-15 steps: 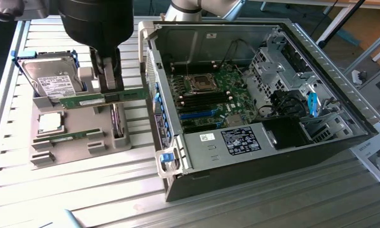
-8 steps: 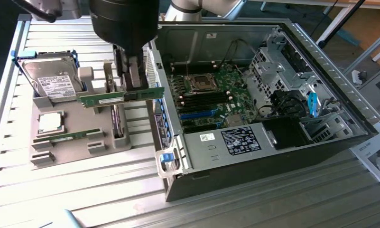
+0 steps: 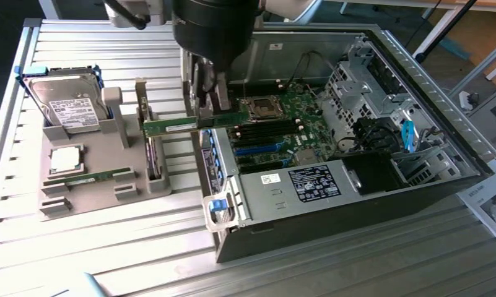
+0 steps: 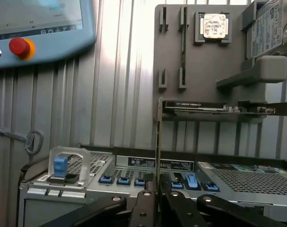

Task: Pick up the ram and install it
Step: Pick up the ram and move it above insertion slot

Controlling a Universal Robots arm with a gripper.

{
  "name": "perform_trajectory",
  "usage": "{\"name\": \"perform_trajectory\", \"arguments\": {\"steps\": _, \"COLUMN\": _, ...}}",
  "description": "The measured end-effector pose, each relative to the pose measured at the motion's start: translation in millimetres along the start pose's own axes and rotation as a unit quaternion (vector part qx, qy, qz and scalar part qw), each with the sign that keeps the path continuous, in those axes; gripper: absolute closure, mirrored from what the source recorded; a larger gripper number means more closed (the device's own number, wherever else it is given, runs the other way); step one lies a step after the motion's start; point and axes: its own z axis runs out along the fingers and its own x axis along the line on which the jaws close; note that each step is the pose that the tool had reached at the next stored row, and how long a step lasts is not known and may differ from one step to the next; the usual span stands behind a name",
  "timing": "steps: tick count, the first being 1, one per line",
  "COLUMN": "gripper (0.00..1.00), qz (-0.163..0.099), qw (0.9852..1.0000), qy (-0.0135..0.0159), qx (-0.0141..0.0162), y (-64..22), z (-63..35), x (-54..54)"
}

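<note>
The ram [image 3: 175, 125] is a narrow green stick held level in my gripper [image 3: 208, 116], which is shut on its middle. It hangs above the near wall of the open computer case [image 3: 430, 80], just short of the motherboard [image 3: 291, 114] and its black and blue memory slots [image 3: 269, 133]. In the wrist view the ram [image 4: 157, 142] is seen edge-on as a thin line rising from between my black fingers [image 4: 144, 208]. A second green stick [image 3: 92, 178] lies in the grey holder [image 3: 91, 198].
The grey holder beside the case also carries a silver hard drive [image 3: 66, 105], a square processor [image 3: 66, 159] and an upright expansion card [image 3: 153, 164]. A teach pendant [image 4: 39, 28] with a red button and a key [image 4: 25, 139] lie on the slatted table.
</note>
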Motion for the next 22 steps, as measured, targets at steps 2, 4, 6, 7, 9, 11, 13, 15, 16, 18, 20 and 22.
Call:
{"name": "perform_trajectory", "arguments": {"steps": 2, "gripper": 0.86, "qz": 0.001, "qw": 1.0, "qy": 0.0001, "qx": -0.0001, "y": -10.9, "z": -0.2, "x": 0.8}}
{"name": "perform_trajectory", "arguments": {"steps": 4, "gripper": 0.86, "qz": 0.002, "qw": 1.0, "qy": 0.0003, "qx": -0.0001, "y": -19.3, "z": -0.4, "x": 1.4}}
{"name": "perform_trajectory", "arguments": {"steps": 6, "gripper": 0.86, "qz": 0.003, "qw": 1.0, "qy": 0.0004, "qx": -0.0002, "y": -29.3, "z": -0.6, "x": 2.1}}
{"name": "perform_trajectory", "arguments": {"steps": 7, "gripper": 0.86, "qz": 0.004, "qw": 1.0, "qy": 0.0006, "qx": -0.0002, "y": -34.6, "z": -0.7, "x": 2.5}}
{"name": "perform_trajectory", "arguments": {"steps": 9, "gripper": 0.86, "qz": 0.005, "qw": 1.0, "qy": 0.0008, "qx": -0.0003, "y": -42.2, "z": -0.8, "x": 3.1}}
{"name": "perform_trajectory", "arguments": {"steps": 11, "gripper": 0.86, "qz": 0.006, "qw": 1.0, "qy": 0.0009, "qx": -0.0003, "y": -49.4, "z": -1.0, "x": 3.6}}
{"name": "perform_trajectory", "arguments": {"steps": 13, "gripper": 0.86, "qz": 0.007, "qw": 1.0, "qy": 0.0011, "qx": -0.0004, "y": -59.4, "z": -1.1, "x": 4.3}}
{"name": "perform_trajectory", "arguments": {"steps": 15, "gripper": 0.86, "qz": 0.008, "qw": 1.0, "qy": 0.0013, "qx": -0.0004, "y": -71.1, "z": -1.3, "x": 5.2}}
{"name": "perform_trajectory", "arguments": {"steps": 16, "gripper": 0.86, "qz": 0.009, "qw": 1.0, "qy": 0.0014, "qx": -0.0004, "y": -78.5, "z": -1.4, "x": 5.7}}
{"name": "perform_trajectory", "arguments": {"steps": 18, "gripper": 0.86, "qz": 0.01, "qw": 1.0, "qy": 0.0015, "qx": -0.0005, "y": -89.6, "z": -1.5, "x": 6.5}}
{"name": "perform_trajectory", "arguments": {"steps": 20, "gripper": 0.86, "qz": 0.011, "qw": 0.9999, "qy": 0.0017, "qx": -0.0005, "y": -98.5, "z": -1.7, "x": 7.2}}
{"name": "perform_trajectory", "arguments": {"steps": 22, "gripper": 0.86, "qz": 0.011, "qw": 0.9999, "qy": 0.0018, "qx": -0.0005, "y": -106.4, "z": -1.8, "x": 7.8}}
